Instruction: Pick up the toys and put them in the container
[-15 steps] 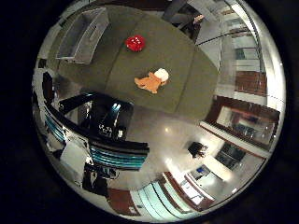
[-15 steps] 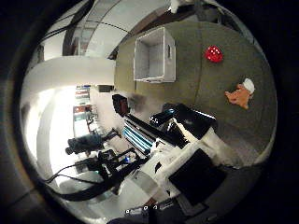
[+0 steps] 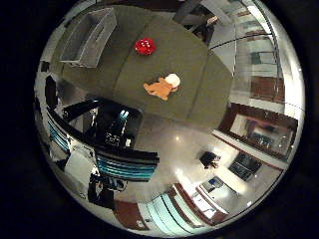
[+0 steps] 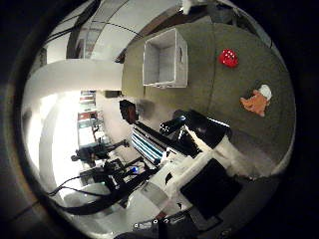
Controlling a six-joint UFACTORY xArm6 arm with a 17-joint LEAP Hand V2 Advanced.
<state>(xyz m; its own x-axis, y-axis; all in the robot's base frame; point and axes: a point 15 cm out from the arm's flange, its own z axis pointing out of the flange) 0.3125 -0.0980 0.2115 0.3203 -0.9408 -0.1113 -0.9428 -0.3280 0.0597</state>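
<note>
A red round toy [image 3: 146, 45] and an orange toy with a white part [image 3: 162, 86] lie on the dark green table [image 3: 189, 70], away from each other. A grey open container [image 3: 88, 37] stands on the table at one end, away from both toys. The thumb side view shows the same container [image 4: 164, 58], the red toy [image 4: 229, 59] and the orange toy [image 4: 257, 100]. My hand is high above the table, far from the toys. Black and white parts of its body and the arm [image 4: 204, 159] fill part of the thumb side view.
Black and teal equipment [image 3: 105, 144] stands beside the table's edge. Beyond it lie a shiny floor [image 3: 189, 149], a small black object [image 3: 210, 158] on that floor, and room walls with shelves [image 3: 254, 50].
The thumb side picture has not shifted, so the camera stayed still. The toys and the container lie where they were.
</note>
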